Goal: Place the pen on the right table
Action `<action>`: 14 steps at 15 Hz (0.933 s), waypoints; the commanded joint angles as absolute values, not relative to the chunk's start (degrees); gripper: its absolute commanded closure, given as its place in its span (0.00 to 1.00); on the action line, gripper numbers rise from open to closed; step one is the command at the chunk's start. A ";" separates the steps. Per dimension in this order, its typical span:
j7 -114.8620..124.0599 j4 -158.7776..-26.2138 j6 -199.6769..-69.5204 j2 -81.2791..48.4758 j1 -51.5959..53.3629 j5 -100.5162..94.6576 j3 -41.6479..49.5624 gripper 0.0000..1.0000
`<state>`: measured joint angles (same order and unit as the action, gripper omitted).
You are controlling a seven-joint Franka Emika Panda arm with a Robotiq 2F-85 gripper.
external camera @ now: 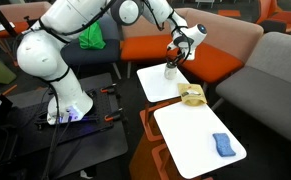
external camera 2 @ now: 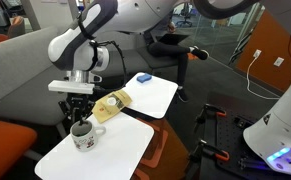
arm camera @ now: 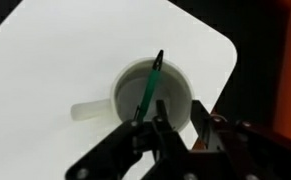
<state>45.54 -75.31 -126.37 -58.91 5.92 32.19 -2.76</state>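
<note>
The end effector (external camera 2: 77, 110) hangs just over a white cup (arm camera: 155, 95) on the smaller worktop (external camera: 155, 88), and I cannot tell if it pinches the thin dark-green pen (arm camera: 151, 85) leaning in that cup, while a yellow bag (external camera: 192, 95) lies where the two worktops meet and a blue lump (external camera: 222, 144) sits on the longer worktop (external camera: 190, 135).

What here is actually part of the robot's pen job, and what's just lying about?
Part of the job:
- the pen, standing in the mug
- the larger white table, where it should end up
- the pincer, just above the mug

Just lying about:
- the blue sponge on the larger table
- the tan crumpled thing
- the mug itself
- the smaller table under it
</note>
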 commanded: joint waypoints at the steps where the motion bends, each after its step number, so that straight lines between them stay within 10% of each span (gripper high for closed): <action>1: 48.19 -71.55 -122.38 -61.16 5.69 31.03 -2.92 0.63; 14: 48.41 -74.10 -124.25 -59.47 6.67 31.48 -3.28 0.63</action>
